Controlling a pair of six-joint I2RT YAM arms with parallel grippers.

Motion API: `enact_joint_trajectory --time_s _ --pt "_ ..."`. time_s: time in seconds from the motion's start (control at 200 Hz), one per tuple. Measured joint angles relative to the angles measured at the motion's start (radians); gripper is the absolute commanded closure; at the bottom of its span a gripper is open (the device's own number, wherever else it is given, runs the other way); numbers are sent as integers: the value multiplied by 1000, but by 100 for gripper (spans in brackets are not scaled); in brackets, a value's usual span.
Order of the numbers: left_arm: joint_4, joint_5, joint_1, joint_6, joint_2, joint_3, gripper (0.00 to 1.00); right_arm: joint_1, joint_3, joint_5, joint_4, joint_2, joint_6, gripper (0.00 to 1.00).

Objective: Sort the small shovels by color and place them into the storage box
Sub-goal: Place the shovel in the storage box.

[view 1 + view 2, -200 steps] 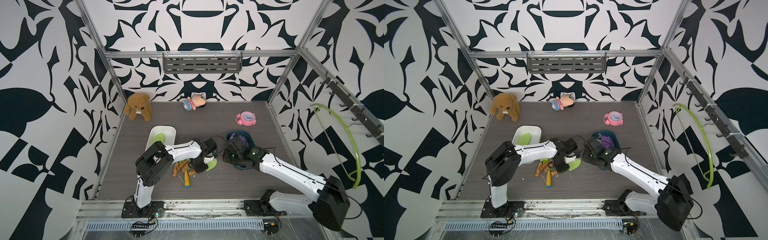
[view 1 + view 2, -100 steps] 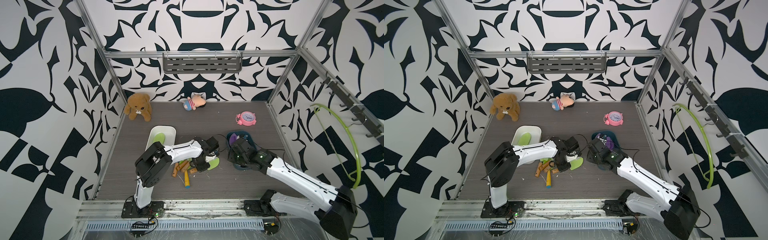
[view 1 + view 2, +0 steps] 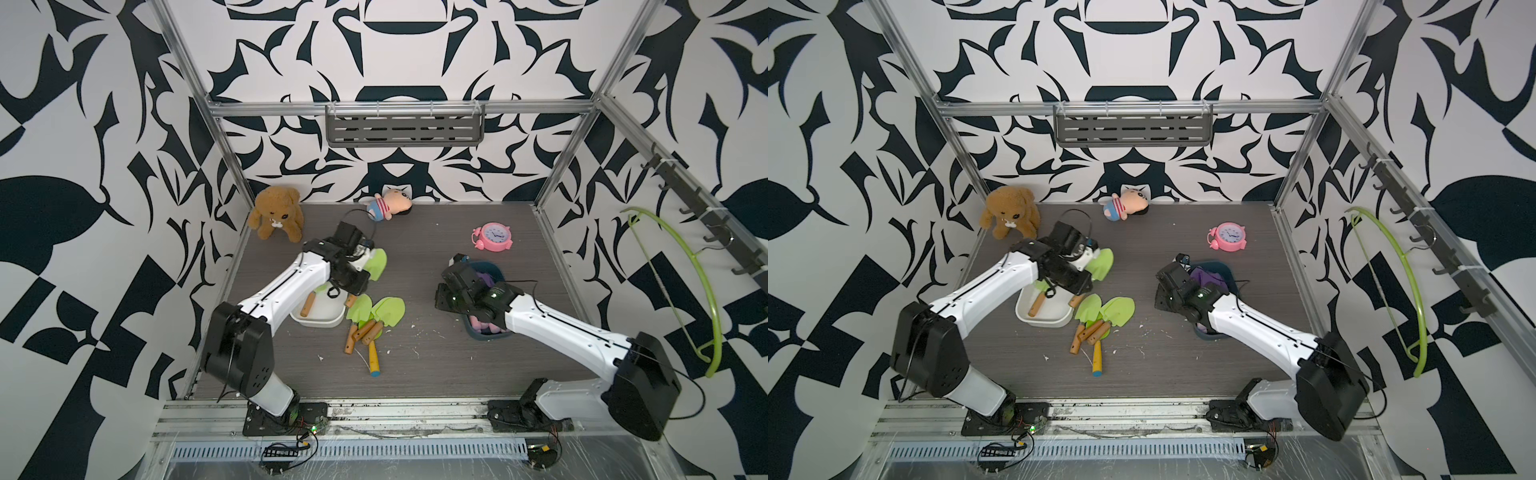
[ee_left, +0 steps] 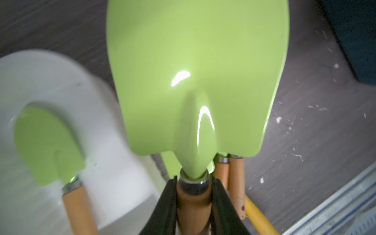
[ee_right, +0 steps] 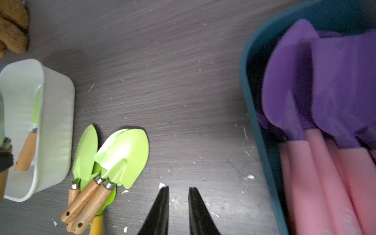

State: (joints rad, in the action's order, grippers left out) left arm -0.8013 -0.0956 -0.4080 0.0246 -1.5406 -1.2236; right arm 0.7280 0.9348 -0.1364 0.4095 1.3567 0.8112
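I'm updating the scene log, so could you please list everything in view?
held shovel: 1, green blade, brown handle, in the left gripper
boxed shovel: 1, green, brown handle, inside the white box
loose shovels: about 4, green, one yellow-handled, piled on the table beside the white box
purple shovels: several, pink handles, in the blue box
white box: 1, white, left side
blue box: 1, dark blue, right side
table: 1, dark grey
teddy bear: 1, brown, back left corner
doll: 1, striped shirt, by the back wall
alarm clock: 1, pink, back right
rack: 1, grey, back wall
left gripper: shut on the held shovel's handle
right gripper: open, empty, above the table
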Motion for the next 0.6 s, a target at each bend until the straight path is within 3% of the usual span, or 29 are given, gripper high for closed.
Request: enact_joint_trajectory --time_s 0.085,0.195,0.495,0.6 --pt "26 0 123 -55 35 67 100 7 32 26 -37 60 -16 78" --pt "43 11 205 -108 32 110 100 10 41 57 -76 113 -30 78" --pt "56 -10 216 -165 -172 69 94 14 41 80 -100 134 -45 78" --pt "52 -27 216 -171 -237 44 87 14 40 76 -99 126 -53 78"
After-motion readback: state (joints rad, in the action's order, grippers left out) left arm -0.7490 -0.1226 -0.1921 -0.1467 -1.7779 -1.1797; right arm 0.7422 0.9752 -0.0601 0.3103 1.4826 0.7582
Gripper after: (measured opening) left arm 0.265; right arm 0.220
